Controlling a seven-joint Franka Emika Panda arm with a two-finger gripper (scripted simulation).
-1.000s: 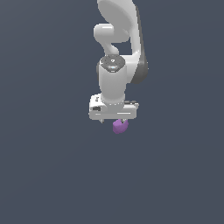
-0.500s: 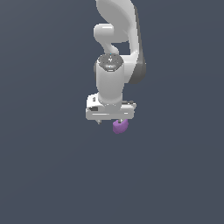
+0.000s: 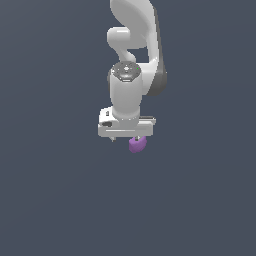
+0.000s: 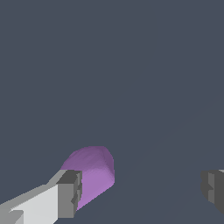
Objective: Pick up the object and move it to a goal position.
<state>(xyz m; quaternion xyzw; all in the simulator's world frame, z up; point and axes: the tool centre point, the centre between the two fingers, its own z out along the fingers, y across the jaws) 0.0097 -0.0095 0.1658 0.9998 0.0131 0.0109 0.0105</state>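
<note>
The object (image 4: 92, 172) is a small purple block with soft edges, lying on the dark grey floor. In the wrist view it sits just beyond one grey fingertip (image 4: 70, 194), which covers part of it, while the other fingertip (image 4: 214, 189) stands far off. My gripper (image 4: 142, 190) is open, with nothing clamped between the pads. In the exterior view the block (image 3: 136, 144) peeks out under the white hand of the gripper (image 3: 125, 136), toward the exterior view's right, and the hand hides most of both fingers.
The white arm (image 3: 134, 45) rises above the hand toward the top of the exterior view. Around the block there is only the flat dark grey floor (image 3: 60, 200).
The hand has shifted slightly toward the exterior view's left and turned a little at the wrist. The purple block has stayed where it was.
</note>
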